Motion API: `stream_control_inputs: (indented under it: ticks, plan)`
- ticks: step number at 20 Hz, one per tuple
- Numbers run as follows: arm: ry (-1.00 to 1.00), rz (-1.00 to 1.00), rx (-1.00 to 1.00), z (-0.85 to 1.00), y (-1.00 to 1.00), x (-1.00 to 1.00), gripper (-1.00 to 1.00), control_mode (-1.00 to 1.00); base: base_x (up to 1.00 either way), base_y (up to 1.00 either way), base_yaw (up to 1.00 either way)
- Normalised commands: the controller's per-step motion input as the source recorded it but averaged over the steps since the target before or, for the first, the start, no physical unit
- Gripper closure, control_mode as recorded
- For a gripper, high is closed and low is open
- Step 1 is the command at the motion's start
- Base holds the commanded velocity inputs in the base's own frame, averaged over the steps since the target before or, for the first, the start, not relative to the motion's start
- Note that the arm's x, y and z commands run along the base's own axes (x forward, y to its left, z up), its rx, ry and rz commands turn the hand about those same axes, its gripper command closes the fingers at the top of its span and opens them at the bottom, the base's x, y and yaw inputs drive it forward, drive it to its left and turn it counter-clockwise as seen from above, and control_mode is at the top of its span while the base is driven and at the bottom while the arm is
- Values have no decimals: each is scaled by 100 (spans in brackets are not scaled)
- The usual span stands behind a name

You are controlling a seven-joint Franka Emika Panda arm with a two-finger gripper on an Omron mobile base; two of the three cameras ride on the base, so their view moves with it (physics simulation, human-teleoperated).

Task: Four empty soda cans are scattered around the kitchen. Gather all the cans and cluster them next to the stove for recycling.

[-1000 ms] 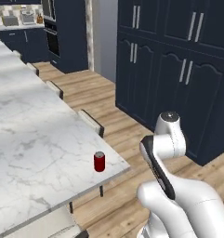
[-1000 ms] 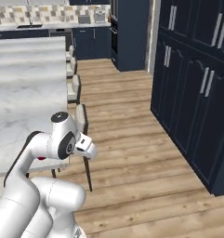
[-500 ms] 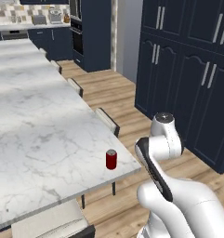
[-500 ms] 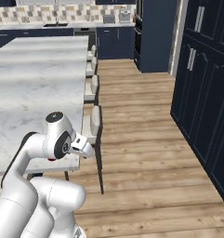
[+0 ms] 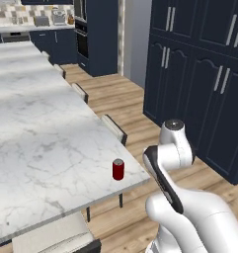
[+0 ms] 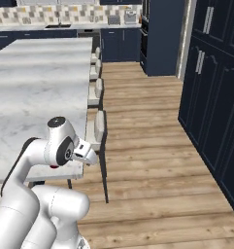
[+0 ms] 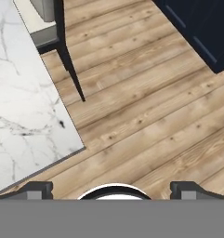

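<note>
So from the left base cam I've got one red soda can (image 5: 118, 169) standing upright on the white marble island (image 5: 36, 128), right near the corner closest to me. The arm (image 5: 175, 148) is folded up just to the right of it, out past the counter edge, not touching the can. From the right base cam the arm's elbow (image 6: 60, 146) sits in front of that same corner, so I barely see a sliver of red under it.

Hand cam looks down at the wood floor (image 7: 146, 116), with the marble corner on the left and a dark stool leg (image 7: 69, 65) up top. The gripper (image 7: 114, 189) has its fingertips (image 7: 36, 189) spread as wide as they go, with nothing between them.

Navy cabinets (image 5: 199, 74) run along the right, and the tiled back wall (image 6: 55, 14) is way off behind the island
</note>
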Motion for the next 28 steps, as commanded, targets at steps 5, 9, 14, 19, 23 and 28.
stream_control_inputs:
  ticks: [5,9,14,19,23,28]
  plan:
    - [0,0,0,0,0,0,-100,100,0,0,0]
    - [0,6,5,9,0,-1,-100,-100,0,0,0]
    - [1,13,8,35,17,-3,-100,-100,0,0,0]
    - [6,15,1,34,25,0,-100,-100,0,0,0]
    - [9,12,0,21,22,1,-100,-100,0,0,0]
    - [9,5,0,6,21,2,-100,-100,0,0,0]
